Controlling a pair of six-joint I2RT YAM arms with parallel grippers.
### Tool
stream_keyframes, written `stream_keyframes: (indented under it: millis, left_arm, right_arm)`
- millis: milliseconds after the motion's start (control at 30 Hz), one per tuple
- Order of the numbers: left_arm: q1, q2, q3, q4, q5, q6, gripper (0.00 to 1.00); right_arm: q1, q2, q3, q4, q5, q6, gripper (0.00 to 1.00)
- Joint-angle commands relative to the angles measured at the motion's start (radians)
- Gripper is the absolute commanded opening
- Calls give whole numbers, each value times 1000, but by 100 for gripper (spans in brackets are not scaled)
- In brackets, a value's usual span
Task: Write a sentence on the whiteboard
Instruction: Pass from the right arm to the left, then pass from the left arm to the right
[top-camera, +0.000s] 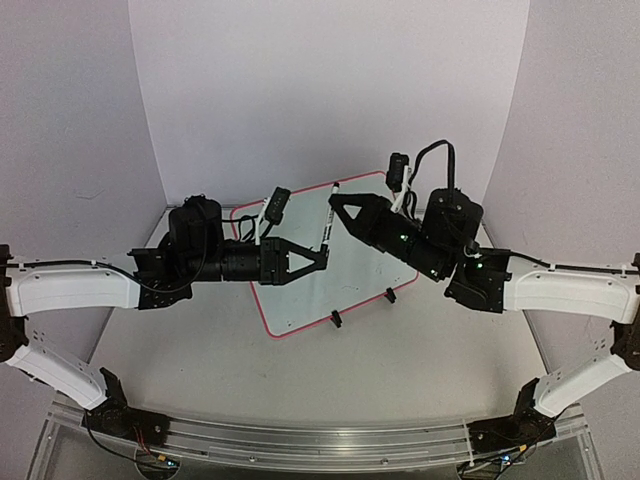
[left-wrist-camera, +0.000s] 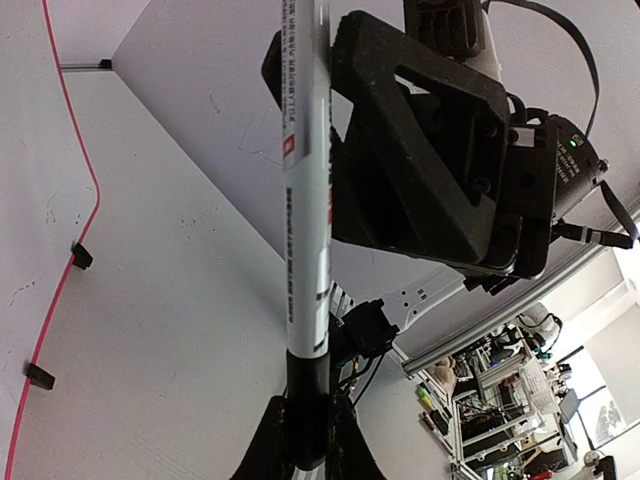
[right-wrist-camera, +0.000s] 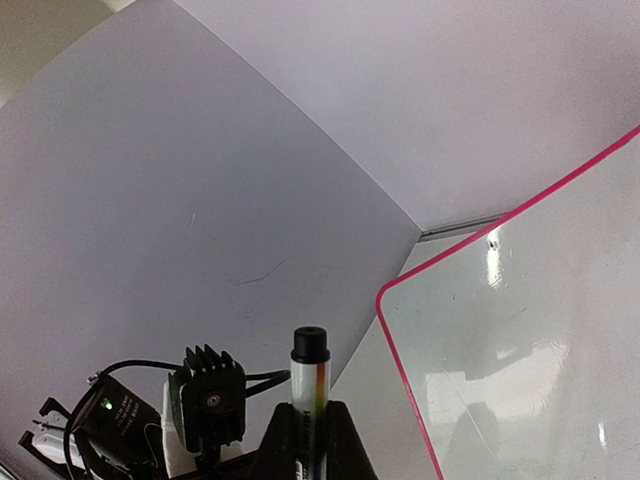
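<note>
The whiteboard (top-camera: 300, 295) lies in the middle of the table, white with a pink-red rim; no written sentence shows on it. A white marker (top-camera: 329, 220) hangs above the board between both grippers. My left gripper (top-camera: 318, 257) is shut on the marker's black cap end (left-wrist-camera: 306, 400). My right gripper (top-camera: 336, 205) is shut on the marker's barrel near its black rear end (right-wrist-camera: 309, 343). In the left wrist view the marker barrel (left-wrist-camera: 306, 200) runs up to the right gripper's black fingers (left-wrist-camera: 420, 130). The board's corner shows in the right wrist view (right-wrist-camera: 530, 330).
Two black clip feet (top-camera: 336, 319) (top-camera: 390, 294) sit on the board's near rim, also seen in the left wrist view (left-wrist-camera: 82, 256). White backdrop walls stand behind and at both sides. The left wrist camera block (right-wrist-camera: 205, 400) sits close beside the right gripper.
</note>
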Motion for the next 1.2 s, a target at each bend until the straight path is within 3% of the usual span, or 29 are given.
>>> stream_keyframes:
  millis: [0, 33, 67, 133, 333, 567, 900, 1167]
  left_arm:
    - [-2, -65, 30, -112, -21, 63, 0]
    - [-2, -73, 47, -173, -15, 92, 0]
    - [-1, -77, 64, -256, 1, 135, 0]
    - [-1, -76, 113, -399, 32, 207, 0]
    - [6, -28, 254, -789, 196, 495, 0]
    - [6, 83, 416, -1107, 350, 773, 0]
    - [6, 151, 491, -1141, 453, 851, 0]
    - [6, 199, 524, -1185, 484, 888, 0]
  right_arm:
    - [4, -82, 5, -138, 45, -69, 48]
    - [4, -97, 17, -193, 53, -94, 62]
    - [3, -110, 39, -274, 59, -119, 70]
    - [-4, -134, 87, -406, 43, -191, 77]
    - [-100, -131, 276, -850, -228, -346, 80]
    - [-166, -77, 359, -1051, -617, -416, 85]
    - [-166, 22, 376, -1144, -900, -478, 79]
    - [-165, 68, 368, -1142, -988, -514, 75]
